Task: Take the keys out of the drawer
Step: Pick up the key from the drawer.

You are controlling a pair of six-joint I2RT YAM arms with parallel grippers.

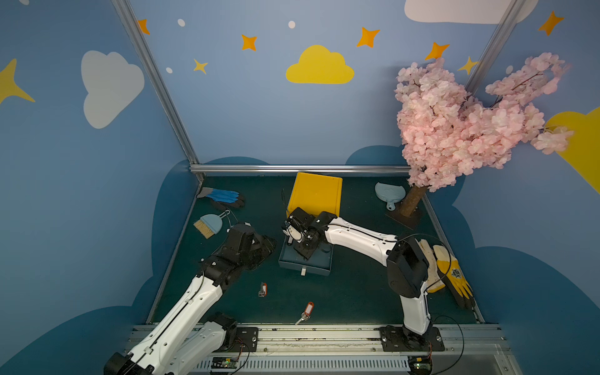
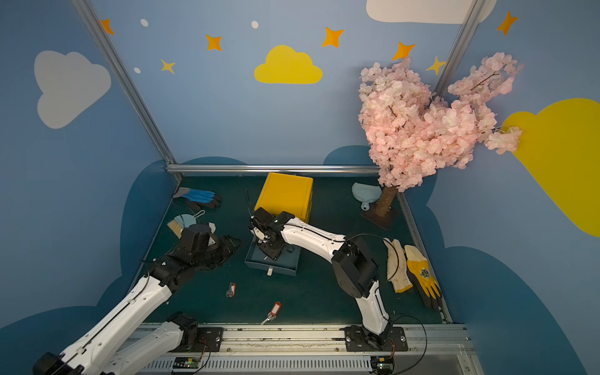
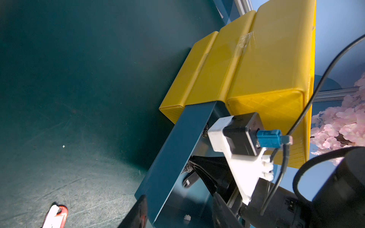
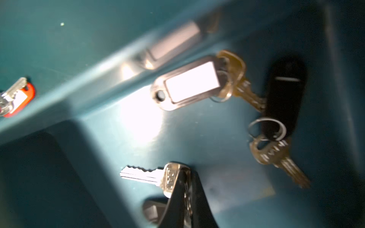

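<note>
At the black right gripper point(image 4: 185, 173), a silver key point(image 4: 142, 174); ahead of it a white-labelled grey tag point(image 4: 189, 83), brass keys point(image 4: 237, 75), black fob point(image 4: 284, 94); teal drawer point(image 4: 217, 138), yellow diamond-patterned cabinet point(image 3: 256, 69).

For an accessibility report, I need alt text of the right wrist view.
The right claw is shut on a silver key inside the blue drawer. A white-labelled key and a black-fob bunch lie on its floor; an orange-tagged key lies outside.

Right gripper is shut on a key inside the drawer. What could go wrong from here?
1. The right gripper pinches the silver key only by its head, blade sticking out sideways; it may pivot or slip out on the lift.
2. The drawer wall rises beside the key, so the jutting blade might catch on it on the way out.
</note>
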